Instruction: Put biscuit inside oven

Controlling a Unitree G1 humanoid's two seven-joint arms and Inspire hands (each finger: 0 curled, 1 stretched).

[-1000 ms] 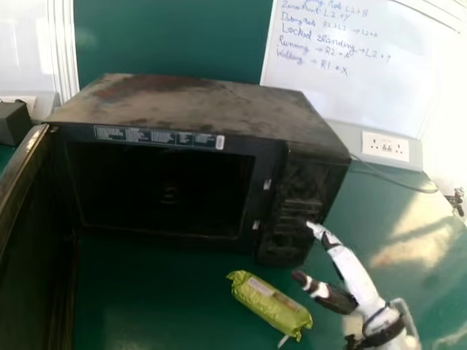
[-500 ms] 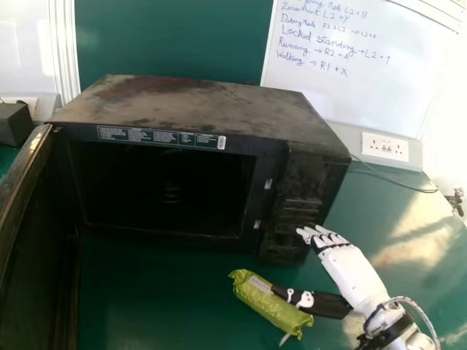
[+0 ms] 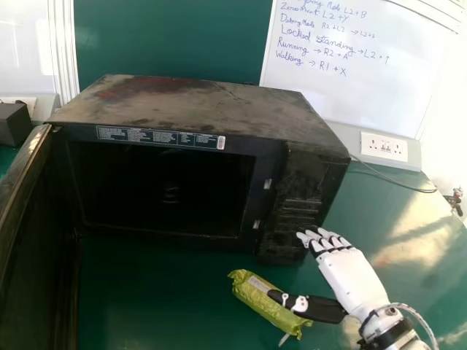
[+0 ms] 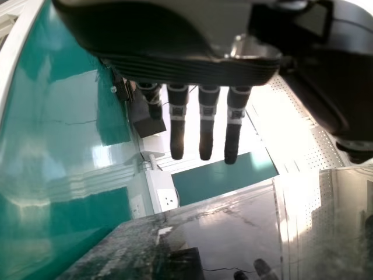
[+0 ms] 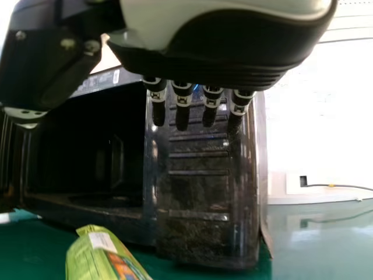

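The shiny green table (image 3: 146, 299) carries a dusty black microwave oven (image 3: 211, 109), which has its door (image 3: 33, 233) open. In front of it lies a green biscuit packet (image 3: 252, 290); on the left stands a dark box (image 3: 13, 125).

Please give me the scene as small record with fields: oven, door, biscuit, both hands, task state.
oven: black, dusty on top, on the green table; point on oven
door: open, at the robot's left
biscuit: green pack, lying on the table before the oven
right hand: open, in front of the oven's control panel, thumb over the pack in the head view; contact cannot be told
left hand: open, fingers straight
task state: biscuit not yet inside
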